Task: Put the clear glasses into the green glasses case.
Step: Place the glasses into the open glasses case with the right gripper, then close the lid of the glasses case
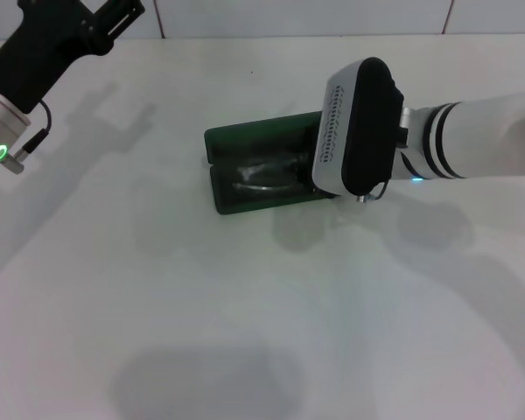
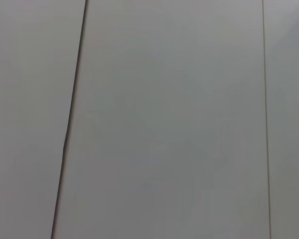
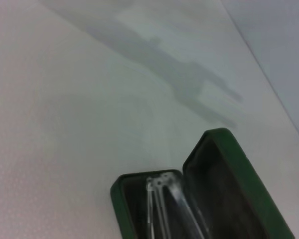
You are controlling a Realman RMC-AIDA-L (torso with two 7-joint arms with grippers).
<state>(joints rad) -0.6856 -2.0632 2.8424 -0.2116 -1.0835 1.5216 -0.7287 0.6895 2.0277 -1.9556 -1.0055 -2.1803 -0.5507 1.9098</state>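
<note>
The green glasses case point(image 1: 245, 140) lies open in the middle of the white table, with its lid raised on the far side. Inside its dark tray lie the clear glasses point(image 1: 262, 175), folded and lengthwise. The right wrist view shows the same case point(image 3: 239, 169) from close above, with the glasses point(image 3: 162, 199) resting in the lower half, temple arms together. My right arm's white and black wrist housing point(image 1: 359, 127) hangs over the case's right end and hides the gripper below it. My left gripper point(image 1: 114, 16) is parked at the far left, well away from the case.
A tiled wall runs along the table's far edge point(image 1: 332, 37). The left wrist view holds only pale wall panels point(image 2: 164, 124) with dark seams. Shadows of both arms fall on the bare tabletop point(image 1: 245, 332).
</note>
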